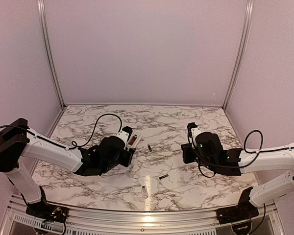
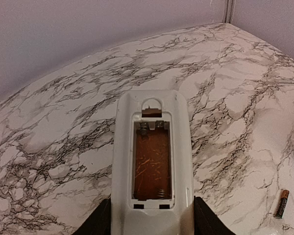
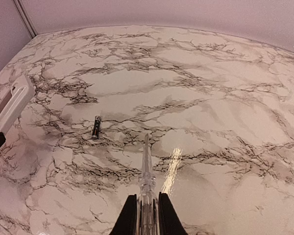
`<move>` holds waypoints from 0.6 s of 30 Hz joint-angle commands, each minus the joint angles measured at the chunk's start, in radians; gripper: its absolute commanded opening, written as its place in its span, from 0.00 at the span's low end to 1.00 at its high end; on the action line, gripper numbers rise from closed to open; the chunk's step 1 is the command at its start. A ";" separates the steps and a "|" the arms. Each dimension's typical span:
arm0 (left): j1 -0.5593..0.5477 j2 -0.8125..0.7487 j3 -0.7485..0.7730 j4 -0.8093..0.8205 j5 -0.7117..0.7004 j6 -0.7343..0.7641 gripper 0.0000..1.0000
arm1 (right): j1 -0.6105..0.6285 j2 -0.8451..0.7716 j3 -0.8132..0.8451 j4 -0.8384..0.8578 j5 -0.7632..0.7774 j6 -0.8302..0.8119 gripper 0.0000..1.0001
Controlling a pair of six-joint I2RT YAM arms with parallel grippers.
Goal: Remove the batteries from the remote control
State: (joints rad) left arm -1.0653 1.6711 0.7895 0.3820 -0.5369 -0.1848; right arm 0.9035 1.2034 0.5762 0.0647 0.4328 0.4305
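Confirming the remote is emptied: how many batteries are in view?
2. One battery lies on the table right of the remote control, whose compartment is empty; the other battery lies closer to the near edge, mid-table. None seems hidden.

Soft even light, glare streak on table (image 3: pixel 210 98) — edges bowed

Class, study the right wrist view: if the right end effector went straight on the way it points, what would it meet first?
Probably only bare tabletop: the right end effector, shut on a clear pointed tool, aims past the battery, which lies left of that line. Depth is unclear.
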 commanded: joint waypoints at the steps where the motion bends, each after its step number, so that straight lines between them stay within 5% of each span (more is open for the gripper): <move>1: 0.017 -0.011 -0.010 -0.140 -0.019 -0.242 0.00 | -0.003 0.060 -0.054 0.273 0.090 -0.071 0.00; 8: 0.047 0.047 -0.024 -0.194 0.004 -0.417 0.00 | -0.004 0.192 -0.148 0.566 0.174 -0.144 0.00; 18: 0.062 0.151 0.011 -0.278 0.005 -0.621 0.00 | -0.003 0.378 -0.144 0.683 0.233 -0.193 0.00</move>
State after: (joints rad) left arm -1.0096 1.7809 0.7746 0.1757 -0.5217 -0.6918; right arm 0.9035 1.5360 0.4259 0.6407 0.6231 0.2737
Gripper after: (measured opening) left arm 0.517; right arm 0.109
